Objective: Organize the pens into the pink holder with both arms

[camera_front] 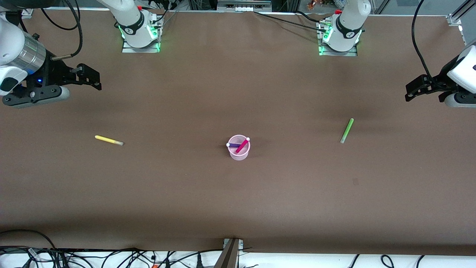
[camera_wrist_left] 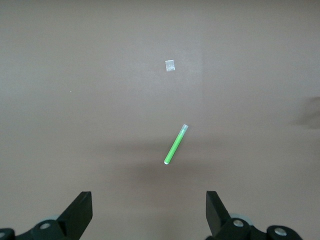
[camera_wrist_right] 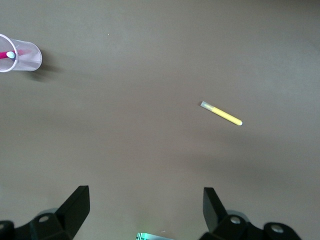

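In the front view, a small pale pink round plastic holder [camera_front: 238,148] is seen standing upright near the middle of the brown table [camera_front: 238,208]. Two slim pens are held in it, a magenta-pink pen [camera_front: 242,145] and a purple pen [camera_front: 234,145], both leaning with their pale caps at the rim. A slim yellow pen [camera_front: 108,140] is seen lying flat toward the right arm's end of the table, well apart from the holder. A slim light green pen [camera_front: 347,130] is seen lying flat toward the left arm's end, also well apart from the holder and slightly farther from the front camera than it. Wide bare table is left around each loose pen and between the holder and the table edge nearest the front camera. The right gripper [camera_front: 89,78] is held in the air over the right arm's end of the table, and the left gripper [camera_front: 416,89] over the left arm's end; neither is touching anything.

In the left wrist view, the left gripper [camera_wrist_left: 149,207] is shown with its fingers spread wide and nothing between them. The light green pen [camera_wrist_left: 176,144] is seen apart from them on bare table, near a small pale square mark [camera_wrist_left: 170,65].

In the right wrist view, the right gripper [camera_wrist_right: 146,205] is likewise shown spread and unloaded. The yellow pen [camera_wrist_right: 221,113] is seen on open table, and the pink holder [camera_wrist_right: 22,55] is cut by the picture's edge.
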